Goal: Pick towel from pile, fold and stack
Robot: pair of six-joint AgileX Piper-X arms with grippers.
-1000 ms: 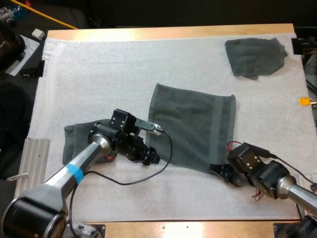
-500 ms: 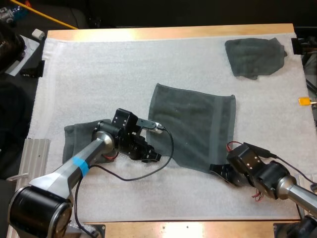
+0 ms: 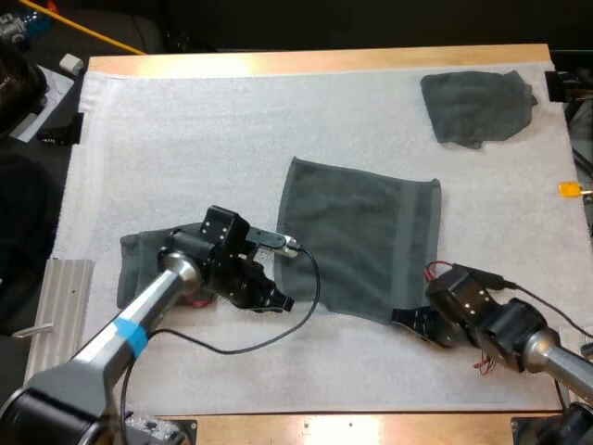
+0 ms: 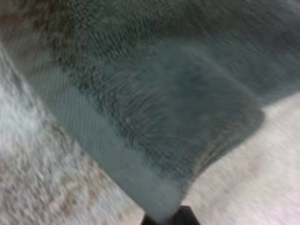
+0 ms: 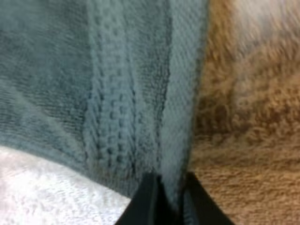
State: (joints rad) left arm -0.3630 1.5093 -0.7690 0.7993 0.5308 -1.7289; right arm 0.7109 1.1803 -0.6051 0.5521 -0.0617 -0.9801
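Towel [image 3: 361, 236] flat, slightly askew; near corners in left hand [image 3: 283, 300], right hand [image 3: 401, 317].

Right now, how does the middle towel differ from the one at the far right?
The middle towel lies spread flat; the far towel is crumpled. The middle towel covers more mat than the far towel. My left hand and right hand pinch the middle towel's near corners; nothing touches the far towel. Both are dark grey-green.
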